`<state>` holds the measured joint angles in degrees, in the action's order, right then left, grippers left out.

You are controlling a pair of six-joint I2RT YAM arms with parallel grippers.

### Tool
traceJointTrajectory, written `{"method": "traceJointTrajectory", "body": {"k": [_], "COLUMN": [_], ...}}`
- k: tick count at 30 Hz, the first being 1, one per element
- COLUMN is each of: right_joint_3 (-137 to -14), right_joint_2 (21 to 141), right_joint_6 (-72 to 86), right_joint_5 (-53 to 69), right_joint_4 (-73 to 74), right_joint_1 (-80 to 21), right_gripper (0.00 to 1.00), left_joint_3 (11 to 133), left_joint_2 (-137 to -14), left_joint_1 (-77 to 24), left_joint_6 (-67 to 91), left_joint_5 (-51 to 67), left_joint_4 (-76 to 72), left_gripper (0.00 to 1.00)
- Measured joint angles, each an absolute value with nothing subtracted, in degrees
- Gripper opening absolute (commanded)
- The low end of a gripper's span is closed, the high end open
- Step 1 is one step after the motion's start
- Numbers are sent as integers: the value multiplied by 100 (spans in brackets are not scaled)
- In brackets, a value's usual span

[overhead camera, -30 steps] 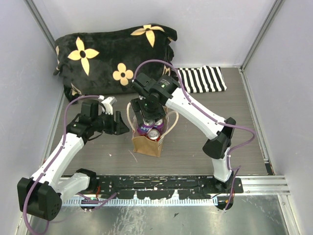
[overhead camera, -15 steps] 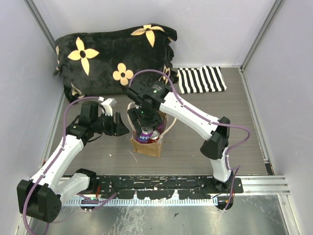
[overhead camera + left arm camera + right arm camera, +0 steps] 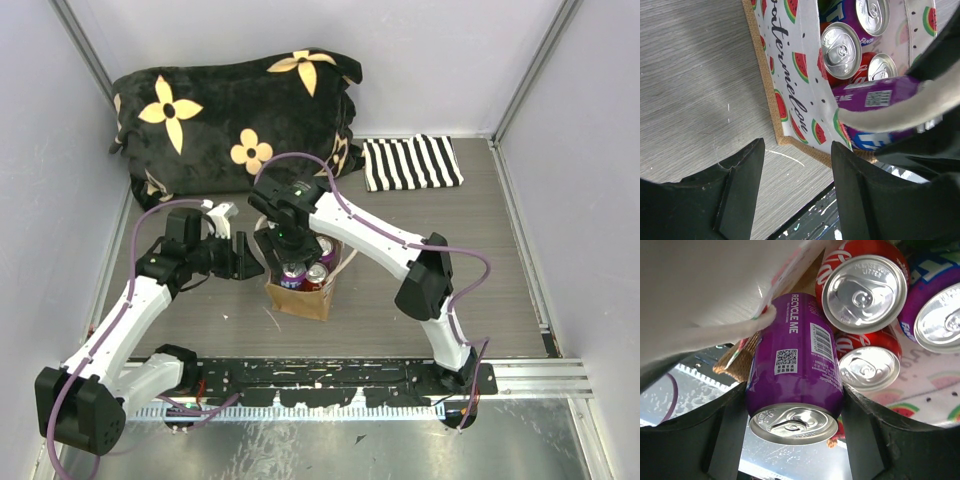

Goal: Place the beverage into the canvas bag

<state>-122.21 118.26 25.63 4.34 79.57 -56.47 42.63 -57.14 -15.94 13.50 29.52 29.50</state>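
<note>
The canvas bag (image 3: 300, 298) stands mid-table, tan at the ends with watermelon-print sides (image 3: 790, 65). My right gripper (image 3: 288, 250) is shut on the beverage, a purple can (image 3: 795, 365), which sits tilted at the bag's near-left mouth (image 3: 875, 95) under a cream handle (image 3: 890, 112). The can's far end points down beside other cans. To the left of the bag my left gripper (image 3: 797, 165) stands open with nothing between its fingers (image 3: 245, 258).
Inside the bag stand two red cans (image 3: 865, 287) (image 3: 867, 367) and a purple-blue one (image 3: 872, 12). A black flowered cushion (image 3: 235, 120) lies at the back left and a striped cloth (image 3: 412, 163) at the back right. A black rail (image 3: 330, 385) runs along the near edge.
The right arm has swung left and lowered the purple can further into the bag's mouth. The left arm and the bag have stayed put.
</note>
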Motion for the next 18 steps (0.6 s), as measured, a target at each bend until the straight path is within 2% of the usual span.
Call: {"method": "traceJointTrajectory", "body": {"k": [18], "right_joint_3": [-11998], "right_joint_2": [12186], "right_joint_6": [2523], "right_joint_5": [370], "right_joint_4": [7583], "right_joint_1": [-5686], "right_gripper": [1], "left_joint_3": [4189], "left_joint_2": [-5640], "left_joint_1": [-1594], "left_joint_6": [1297], "left_joint_5": [3015], "left_joint_4": [2947], "left_gripper": [63]}}
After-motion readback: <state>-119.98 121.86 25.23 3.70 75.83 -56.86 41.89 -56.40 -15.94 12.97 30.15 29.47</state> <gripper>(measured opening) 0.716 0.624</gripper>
